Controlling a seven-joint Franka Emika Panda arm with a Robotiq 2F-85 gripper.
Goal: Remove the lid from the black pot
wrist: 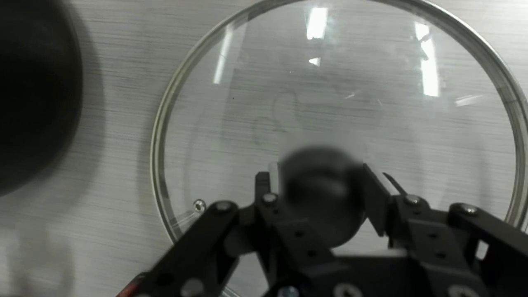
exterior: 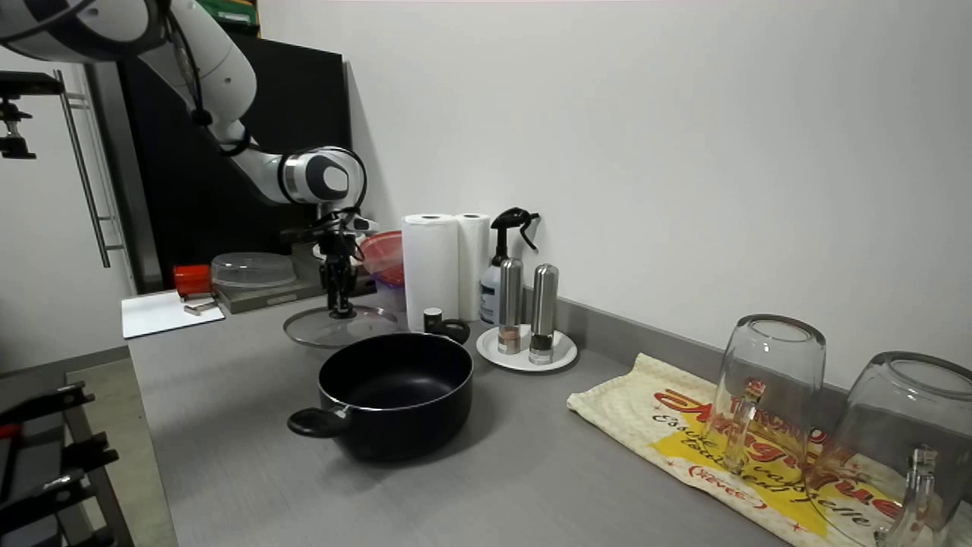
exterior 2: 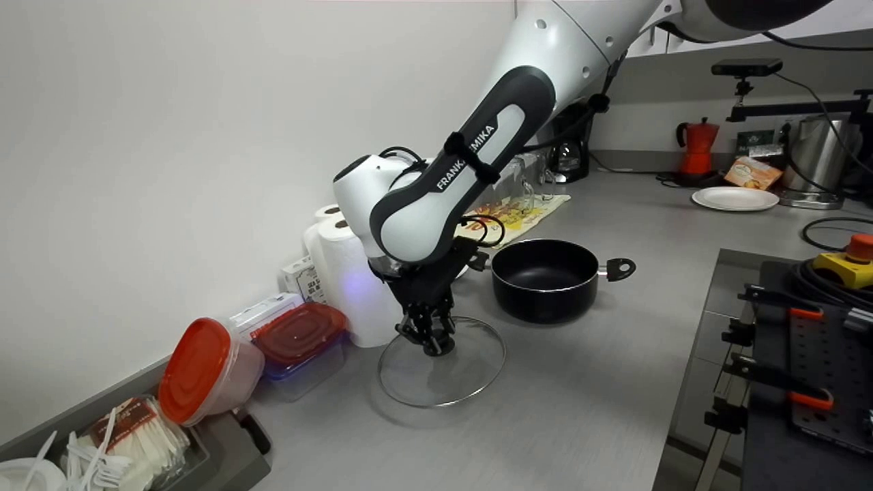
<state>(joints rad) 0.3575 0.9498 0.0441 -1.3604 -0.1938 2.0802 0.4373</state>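
The black pot (exterior: 402,425) stands uncovered on the counter and looks empty inside; it also shows in an exterior view (exterior 2: 543,300) and at the left edge of the wrist view (wrist: 37,99). The lid (exterior 2: 470,372) is clear glass with a metal rim and a black knob. It is beside the pot, apart from it, roughly level and seemingly just above the counter; it also shows in an exterior view (exterior: 372,327) and the wrist view (wrist: 338,90). My gripper (wrist: 321,185) is shut on the lid's knob, pointing down; it also shows in both exterior views (exterior: 340,304) (exterior 2: 433,334).
Paper towel rolls (exterior: 430,266) and red-lidded containers (exterior 2: 300,334) stand by the wall near the lid. Two metal grinders (exterior: 544,311) stand on a white plate (exterior: 531,363). Glass jugs (exterior: 767,395) stand on a cloth (exterior: 645,395). A tray of cutlery (exterior 2: 198,450) is at the corner.
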